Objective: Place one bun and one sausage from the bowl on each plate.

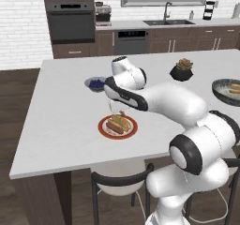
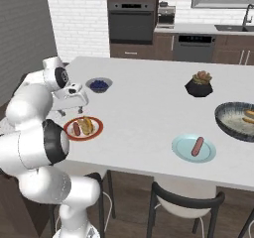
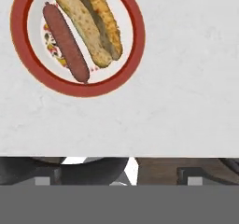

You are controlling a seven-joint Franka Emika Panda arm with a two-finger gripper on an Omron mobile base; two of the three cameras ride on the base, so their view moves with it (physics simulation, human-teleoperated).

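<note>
Jaws spread above red-rimmed plate (image 3: 28, 71) holding bun (image 3: 88, 22) and sausage (image 3: 65, 41).

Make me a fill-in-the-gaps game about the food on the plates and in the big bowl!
1. The red-rimmed plate holds a bun and a ____.
2. The blue plate has a sausage but no ____ yet.
3. The small bowl behind the red-rimmed plate holds dark blue ____.

Missing words: sausage; bun; berries
</note>
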